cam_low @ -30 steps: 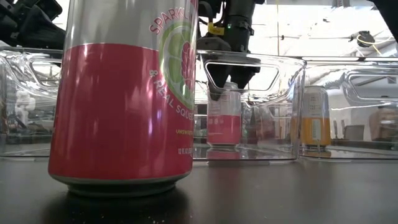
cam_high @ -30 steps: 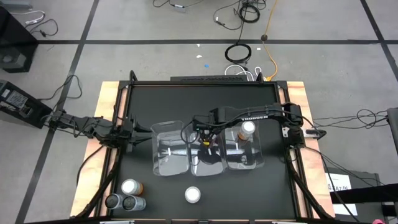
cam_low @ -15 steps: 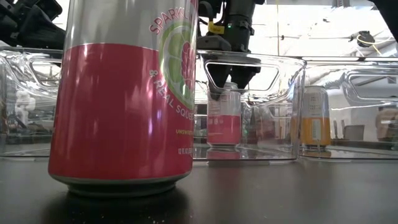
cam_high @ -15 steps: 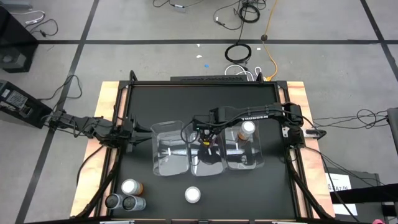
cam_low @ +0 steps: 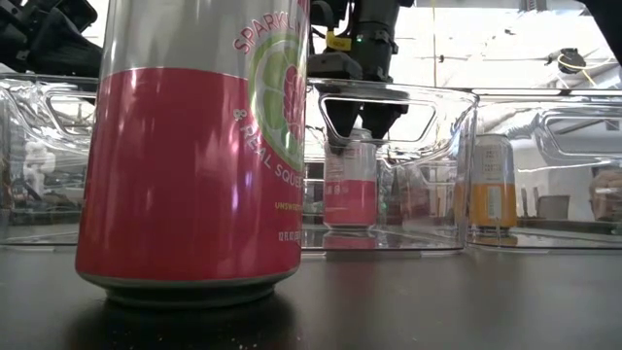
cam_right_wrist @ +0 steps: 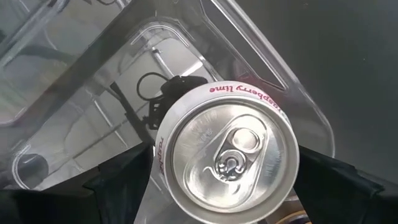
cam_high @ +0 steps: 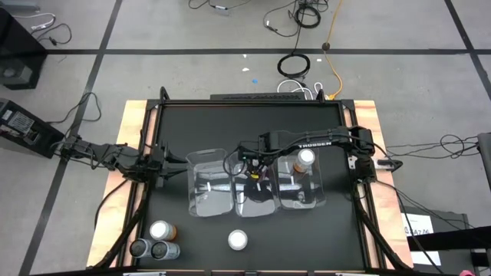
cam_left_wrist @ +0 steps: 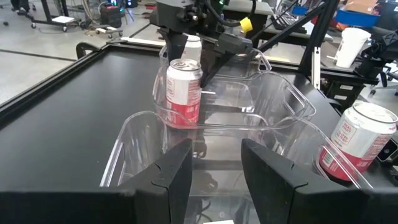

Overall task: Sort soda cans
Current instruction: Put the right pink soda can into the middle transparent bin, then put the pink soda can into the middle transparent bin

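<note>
**A:** One black table, biggest thing in sight. What stands on it?

**B:** Three clear bins in a row across the middle: left bin, middle bin, right bin, sides touching or nearly so.

**A:** Arms?

**B:** Right arm reaches in from the right edge, across the right bin. The right gripper hangs point-down over the middle bin. Left arm waits at the table's left edge, its left gripper aimed across the left bin.

**A:** Tool state?

**B:** Right fingers stand wide, one on either side of the top rim of a red-pink can. Cannot tell if they touch it. Left fingers sit fairly narrow, with a gap between them and nothing in it.

**A:** Where is that can?

**B:** Upright on the floor of the middle bin.

**A:** Other cans?

**B:** One orange can upright in the right bin, toward its far end. Second red-pink can alone on the near table, in front of the middle bin. Near-left corner holds a cluster: second orange can, with two silver cans just nearer, side by side.
</note>
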Controlling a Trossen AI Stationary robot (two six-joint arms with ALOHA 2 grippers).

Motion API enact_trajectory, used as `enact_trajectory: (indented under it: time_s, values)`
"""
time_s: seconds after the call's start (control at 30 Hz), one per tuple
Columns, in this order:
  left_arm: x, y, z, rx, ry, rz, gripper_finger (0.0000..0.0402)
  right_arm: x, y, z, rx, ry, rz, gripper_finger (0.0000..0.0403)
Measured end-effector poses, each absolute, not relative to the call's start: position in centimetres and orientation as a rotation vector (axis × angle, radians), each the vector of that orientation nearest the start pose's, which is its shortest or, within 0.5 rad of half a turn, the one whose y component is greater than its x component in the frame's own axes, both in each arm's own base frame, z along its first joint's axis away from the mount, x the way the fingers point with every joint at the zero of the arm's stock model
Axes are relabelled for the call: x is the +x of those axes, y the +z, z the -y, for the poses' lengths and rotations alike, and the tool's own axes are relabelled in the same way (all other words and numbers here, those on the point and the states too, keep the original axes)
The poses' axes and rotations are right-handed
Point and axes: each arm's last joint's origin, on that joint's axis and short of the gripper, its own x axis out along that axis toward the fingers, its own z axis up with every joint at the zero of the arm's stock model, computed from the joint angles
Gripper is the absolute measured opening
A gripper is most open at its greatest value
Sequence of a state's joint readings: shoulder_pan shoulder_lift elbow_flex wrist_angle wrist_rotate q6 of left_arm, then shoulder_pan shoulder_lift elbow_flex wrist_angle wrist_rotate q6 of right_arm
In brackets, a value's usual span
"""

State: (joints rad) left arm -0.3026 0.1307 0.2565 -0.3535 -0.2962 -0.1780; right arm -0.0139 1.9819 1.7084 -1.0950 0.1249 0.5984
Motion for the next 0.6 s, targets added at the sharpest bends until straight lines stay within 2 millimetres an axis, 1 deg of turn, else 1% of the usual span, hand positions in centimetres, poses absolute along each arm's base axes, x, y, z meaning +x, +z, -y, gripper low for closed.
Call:
enact_trajectory:
  time_s: [0.2, 0.43, 0.57, 0.6]
  values:
    - [8.5, 20.7, 1.8, -0.11, 0.013, -0.218, 0.0148, 39.3, 25.3, 0.9, 0.438, -0.521, -1.258, 0.037]
    - [8.5, 20.7, 1.8, -0.11, 0.013, -0.217, 0.0148, 38.3, 27.4, 1.0, 0.42, -0.56, -1.186, 0.0396]
    - [8.5, 20.7, 1.8, -0.115, 0.013, -0.217, 0.0148, 37.6, 28.9, 1.1, 0.432, -0.552, -1.145, 0.0399]
    - [8.5, 20.7, 1.8, -0.142, 0.016, -0.217, 0.0148, 37.3, 29.3, 1.1, 0.434, -0.549, -1.133, 0.0399]
